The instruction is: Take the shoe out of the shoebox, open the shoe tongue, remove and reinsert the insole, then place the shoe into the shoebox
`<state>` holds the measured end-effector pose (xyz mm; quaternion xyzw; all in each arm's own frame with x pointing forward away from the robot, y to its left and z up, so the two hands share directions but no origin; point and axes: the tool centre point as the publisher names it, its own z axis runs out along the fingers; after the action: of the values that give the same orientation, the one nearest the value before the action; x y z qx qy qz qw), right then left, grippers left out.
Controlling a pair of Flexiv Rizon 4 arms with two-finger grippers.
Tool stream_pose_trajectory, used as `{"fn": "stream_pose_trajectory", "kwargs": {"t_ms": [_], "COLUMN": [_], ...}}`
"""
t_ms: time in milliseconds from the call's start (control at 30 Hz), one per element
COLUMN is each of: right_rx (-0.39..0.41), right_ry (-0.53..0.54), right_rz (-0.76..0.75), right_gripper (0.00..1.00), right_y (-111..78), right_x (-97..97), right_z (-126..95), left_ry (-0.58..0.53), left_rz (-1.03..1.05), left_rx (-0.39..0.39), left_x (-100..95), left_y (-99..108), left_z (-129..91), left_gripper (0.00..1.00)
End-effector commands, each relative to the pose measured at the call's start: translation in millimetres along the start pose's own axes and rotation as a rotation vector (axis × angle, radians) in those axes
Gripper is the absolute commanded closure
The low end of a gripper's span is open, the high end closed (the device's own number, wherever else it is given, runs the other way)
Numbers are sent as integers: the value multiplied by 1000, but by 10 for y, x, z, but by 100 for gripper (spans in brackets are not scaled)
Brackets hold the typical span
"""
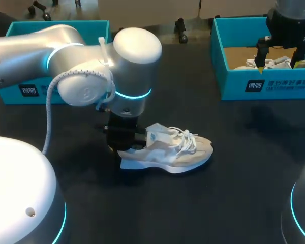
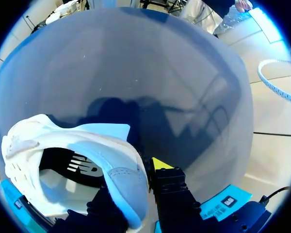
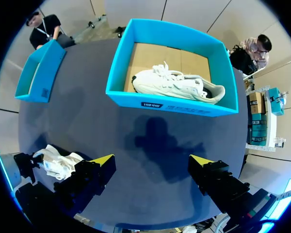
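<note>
Step in hand, by my judgement: shoe extracted, tongue opening pending. The shoe [image 1: 168,150] rests on its sole at the tabletop [image 1: 234,178] centre, its heel clamped by my left gripper [image 2: 131,182]. My right gripper [image 3: 152,162] hangs spread and empty at the far-right shoebox [image 1: 274,84]. Next move: open my left gripper to release the heel. Count: two shoes, the second shoe [image 3: 177,85] boxed; two shoeboxes, counting the far-left shoebox [image 1: 56,25].

Two white lace-up sneakers are counted: a loose sneaker [image 1: 168,150] and a boxed sneaker [image 3: 177,85]. Two open teal cardboard shoeboxes are seen, a left shoebox [image 1: 56,24] and a right shoebox [image 1: 267,84]. Two yellow-tipped grippers are counted, a left gripper [image 2: 131,180] and a right gripper [image 3: 152,161].
</note>
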<state>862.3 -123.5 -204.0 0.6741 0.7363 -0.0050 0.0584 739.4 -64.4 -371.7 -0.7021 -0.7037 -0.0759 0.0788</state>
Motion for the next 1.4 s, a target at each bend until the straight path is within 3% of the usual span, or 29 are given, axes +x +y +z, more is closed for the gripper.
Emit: {"fn": "stream_pose_trajectory", "kwargs": {"t_ms": [33,467,500,567,667,700,767,1033,1400], "right_rx": [-2,-2,-2,-2,-2,-2,-2,-2,-2], "right_ry": [2,2,2,2,2,2,2,2,2], "right_rz": [0,0,0,0,0,0,0,0,0], "right_gripper": [0,0,0,0,0,0,0,0,0], "right_y": [-6,-6,-6,-6,-6,-6,-6,-6,-6], "right_x": [-3,-3,-3,-3,-3,-3,-3,-3,-3], "right_z": [6,6,6,6,6,6,6,6,6], "left_ry": [2,15,16,18,18,16,11,-20,-95], "left_rz": [-8,-17,-19,-21,-17,-15,-24,-50,-120], "left_rx": [-4,43,46,51,52,52,55,69,102], "left_x": [-30,-33,-31,-17,13,26,44,108,195], "left_y": [31,34,33,21,-14,-30,-60,-182,-159], "left_z": [72,287,291,303,281,261,222,41,-342], "left_gripper": [100,99,93,60,39,16,0,0,0]}}
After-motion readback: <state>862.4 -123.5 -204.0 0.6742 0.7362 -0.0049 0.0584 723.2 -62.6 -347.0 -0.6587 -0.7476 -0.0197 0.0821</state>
